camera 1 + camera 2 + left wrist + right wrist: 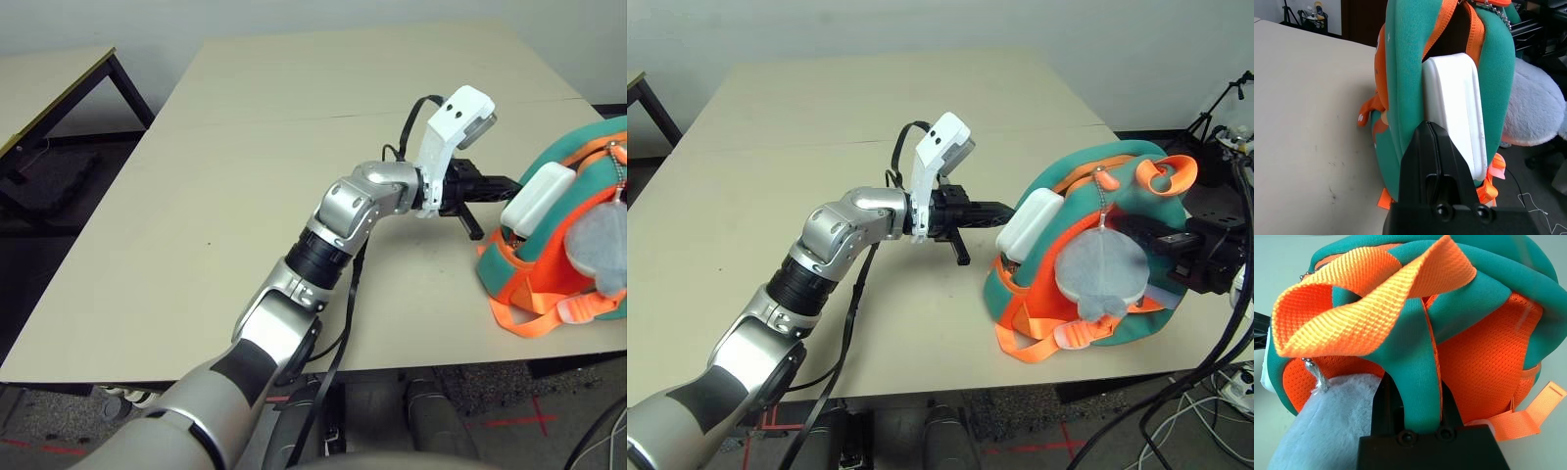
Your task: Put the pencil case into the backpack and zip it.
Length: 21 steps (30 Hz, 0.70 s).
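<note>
The teal and orange backpack (1068, 176) lies at the table's right front edge, its opening facing left. The white pencil case (1027, 227) stands half inside that opening, its upper end sticking out. My left gripper (1004, 210) is shut, its tip at the case's exposed end (1454, 98). On the backpack's far right side my right gripper (1161, 237) is shut on a teal strap (1420, 382) of the backpack. The grey-white plush charm (1102, 269) hangs on a chain over the orange front and hides part of the right gripper.
The beige table (823, 127) stretches wide to the left and back. The backpack's orange straps (1038, 343) trail toward the front edge. Black cables (1215, 343) and equipment stand off the table's right side. A second table (49, 78) sits at the far left.
</note>
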Each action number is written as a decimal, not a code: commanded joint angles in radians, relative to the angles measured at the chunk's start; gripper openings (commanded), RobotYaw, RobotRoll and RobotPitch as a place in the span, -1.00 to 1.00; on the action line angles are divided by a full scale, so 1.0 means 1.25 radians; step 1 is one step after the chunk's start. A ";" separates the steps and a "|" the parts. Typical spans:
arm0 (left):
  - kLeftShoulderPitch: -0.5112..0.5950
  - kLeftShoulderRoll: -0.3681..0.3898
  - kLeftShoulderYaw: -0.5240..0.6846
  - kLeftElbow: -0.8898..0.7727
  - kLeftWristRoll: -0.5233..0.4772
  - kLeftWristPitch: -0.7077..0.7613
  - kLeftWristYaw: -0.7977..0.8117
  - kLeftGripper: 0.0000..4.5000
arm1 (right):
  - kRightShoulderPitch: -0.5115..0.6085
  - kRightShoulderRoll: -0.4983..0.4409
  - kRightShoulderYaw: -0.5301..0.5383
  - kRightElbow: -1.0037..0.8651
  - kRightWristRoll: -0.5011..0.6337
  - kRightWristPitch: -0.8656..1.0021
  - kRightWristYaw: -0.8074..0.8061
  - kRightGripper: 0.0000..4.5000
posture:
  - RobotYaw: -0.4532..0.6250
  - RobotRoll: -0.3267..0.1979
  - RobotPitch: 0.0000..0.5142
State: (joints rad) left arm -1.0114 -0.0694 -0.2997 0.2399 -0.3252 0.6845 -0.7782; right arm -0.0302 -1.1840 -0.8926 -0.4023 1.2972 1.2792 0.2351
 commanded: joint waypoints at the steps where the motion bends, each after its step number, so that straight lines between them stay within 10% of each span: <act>1: -0.017 -0.019 -0.005 0.013 0.003 -0.018 -0.008 -1.00 | 0.001 0.009 0.019 -0.010 -0.003 0.017 -0.004 -0.98 | -0.56 0.25 -0.55; 21: -0.018 0.051 -0.002 -0.067 -0.017 0.031 -0.052 -1.00 | 0.002 0.021 0.018 -0.019 -0.011 0.021 -0.006 -0.98 | -0.58 0.25 -0.57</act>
State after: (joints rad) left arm -1.0472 -0.0038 -0.2816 0.1724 -0.3464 0.7157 -0.8329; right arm -0.0349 -1.1682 -0.8908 -0.4200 1.2884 1.2835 0.2296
